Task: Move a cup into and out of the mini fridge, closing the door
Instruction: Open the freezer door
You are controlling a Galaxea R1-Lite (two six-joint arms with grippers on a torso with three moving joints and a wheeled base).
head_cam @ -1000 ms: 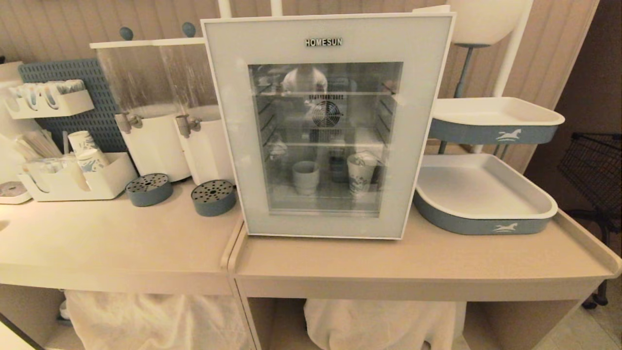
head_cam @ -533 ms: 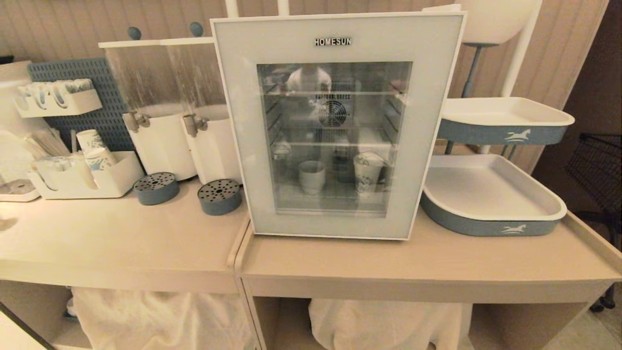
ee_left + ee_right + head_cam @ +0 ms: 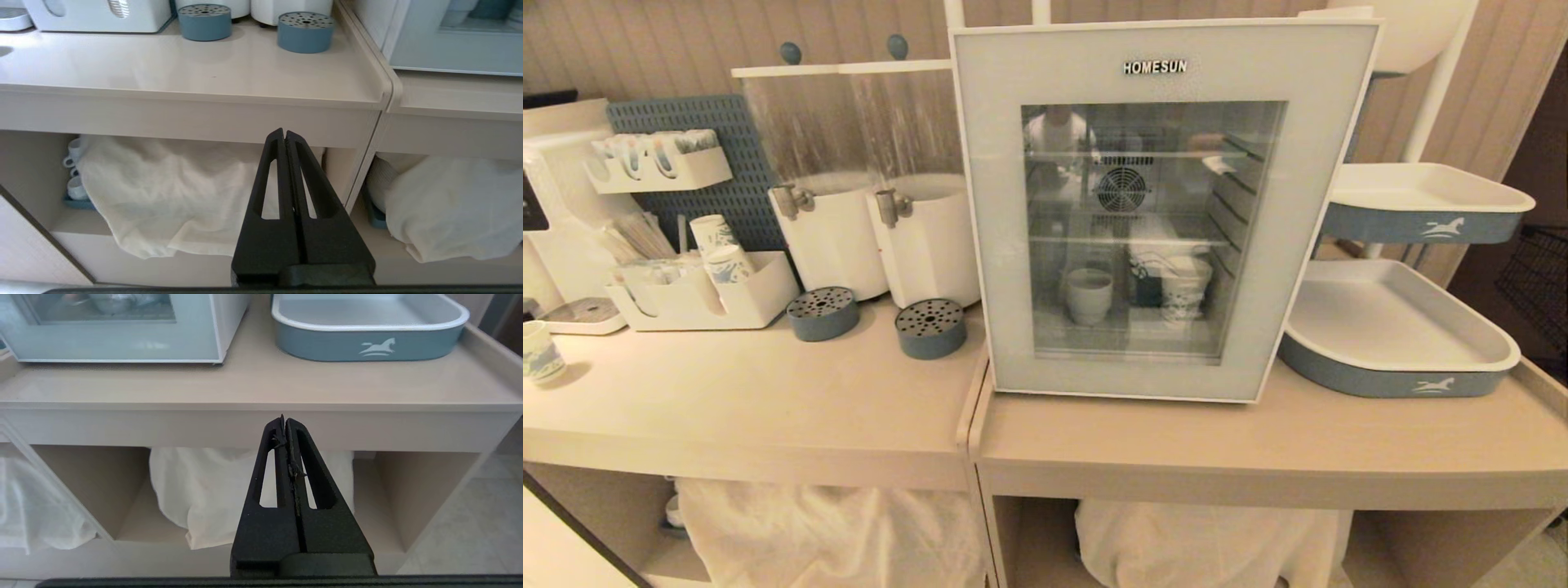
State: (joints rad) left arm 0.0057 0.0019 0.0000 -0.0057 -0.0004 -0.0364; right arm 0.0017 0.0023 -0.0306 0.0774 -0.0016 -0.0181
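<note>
The white mini fridge [image 3: 1339,106] stands on the right counter with its pale blue-grey door [image 3: 1001,245] shut. Through the glass window the small white cup [image 3: 1089,295] sits on the bottom wire shelf, beside a printed paper cup [image 3: 1183,296]. Neither arm shows in the head view. My left gripper [image 3: 284,133] is shut and empty, low in front of the left counter's edge. My right gripper [image 3: 284,419] is shut and empty too, low before the right counter's front edge, with the door's lower frame [image 3: 114,345] above it.
Two white drink dispensers [image 3: 882,237] with blue-grey drip cups [image 3: 930,327] stand left of the fridge. A white organiser with paper cups [image 3: 707,286] is further left. Blue-grey trays [image 3: 1396,376] sit right of the fridge. White cloths [image 3: 163,192] fill the shelves below.
The whole head view has shifted: the fridge and counter now sit further right in the picture, and a paper cup has come into sight at the far left. Nothing on the counter has moved.
</note>
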